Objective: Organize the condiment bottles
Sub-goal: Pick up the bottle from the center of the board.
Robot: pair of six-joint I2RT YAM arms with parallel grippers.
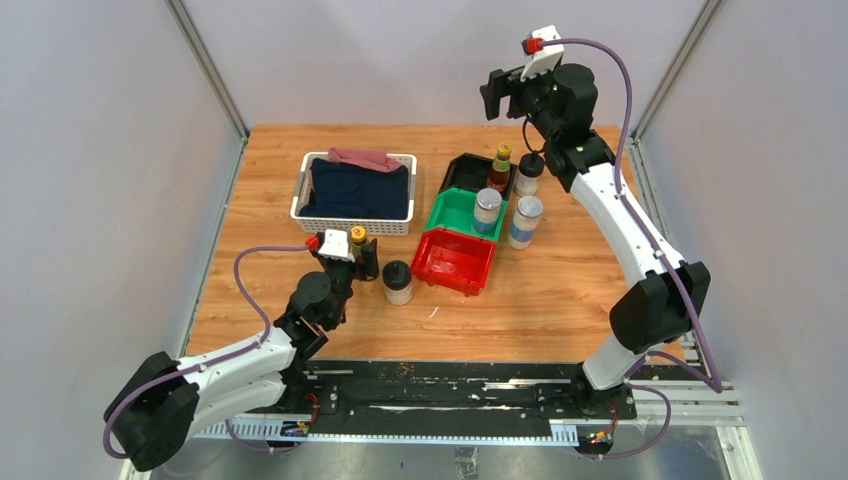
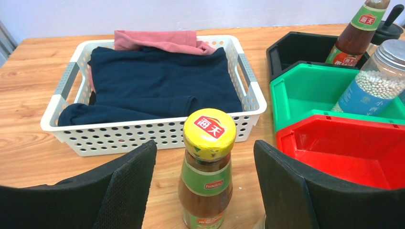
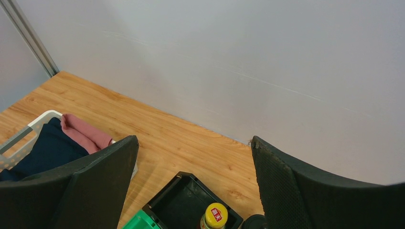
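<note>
A slim dark sauce bottle point(image 2: 207, 177) with a yellow cap stands on the table between the fingers of my left gripper point(image 2: 204, 145). The jaws are open, with a gap on each side of it. From above, this bottle point(image 1: 357, 236) is just in front of the basket, and a black-lidded jar point(image 1: 398, 282) stands to its right. A second sauce bottle point(image 1: 499, 168) stands in the black bin point(image 1: 463, 175). One shaker point(image 1: 487, 210) is in the green bin point(image 1: 452, 212), another shaker point(image 1: 525, 221) stands beside it on the table. A second jar point(image 1: 529, 173) is right of the black bin. My right gripper point(image 1: 503, 100) hangs open and high above the black bin, holding nothing.
A white basket point(image 1: 312, 212) of dark and pink cloth sits at the back left. The red bin point(image 1: 455, 262) lies in front of the green one. Walls and frame posts close in the table on three sides.
</note>
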